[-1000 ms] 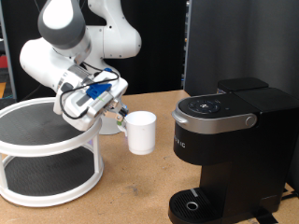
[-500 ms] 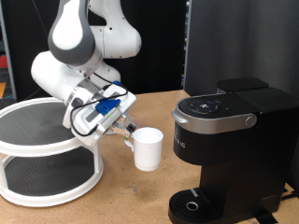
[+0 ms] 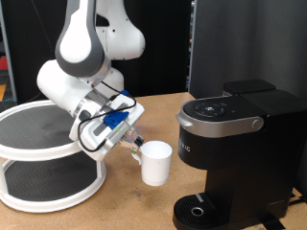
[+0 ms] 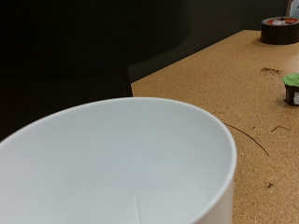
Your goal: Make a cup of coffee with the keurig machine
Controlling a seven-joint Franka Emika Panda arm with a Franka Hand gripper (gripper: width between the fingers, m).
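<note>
The white cup (image 3: 156, 163) hangs in the air over the cork table, just off the exterior view's left of the black keurig machine (image 3: 235, 153). My gripper (image 3: 137, 149) is shut on the cup at its handle side, holding it upright. The machine's silver-grey lid is closed and its round drip base (image 3: 198, 210) is bare. In the wrist view the cup's open, empty white rim (image 4: 121, 163) fills the lower picture; my fingers do not show there.
A white two-tier round rack (image 3: 48, 158) stands at the exterior view's left. The wrist view shows the cork table (image 4: 243, 84), a small green-topped object (image 4: 291, 88) and a dark roll (image 4: 280, 30). A black panel stands behind the machine.
My arm has carried the cup down and toward the exterior view's right, closer to the machine's drip base.
</note>
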